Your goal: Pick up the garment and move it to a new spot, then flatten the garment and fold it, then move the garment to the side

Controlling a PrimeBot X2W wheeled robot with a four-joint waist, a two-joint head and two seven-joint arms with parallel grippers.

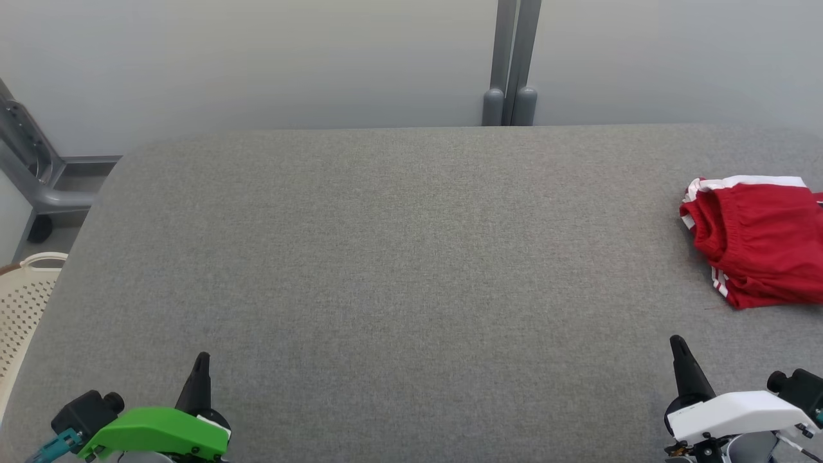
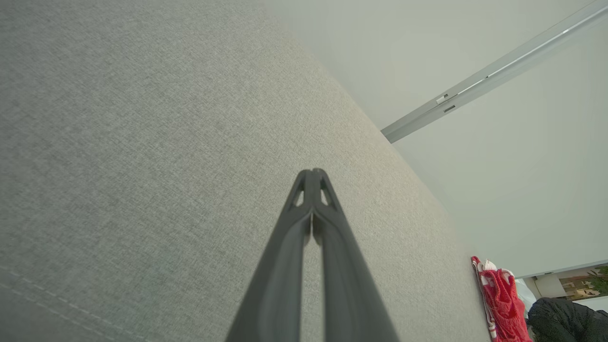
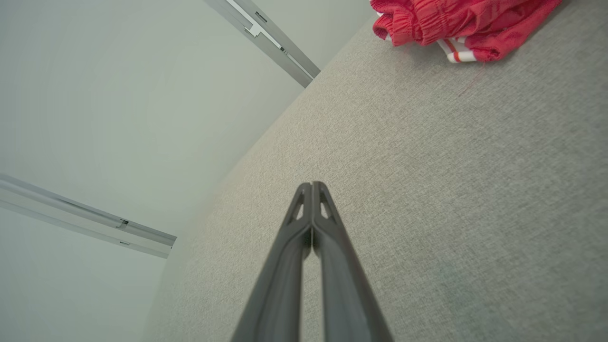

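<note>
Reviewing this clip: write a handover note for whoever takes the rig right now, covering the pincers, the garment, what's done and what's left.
Left pincer: shut, empty, over the near left of the grey table.
Right pincer: shut, empty, at the near right, short of the garment.
Red garment, white-striped: folded up by the table's right edge, touched by neither pincer.
Done: probably everything; it looks folded into a packet and set aside.
Left: probably nothing.
</note>
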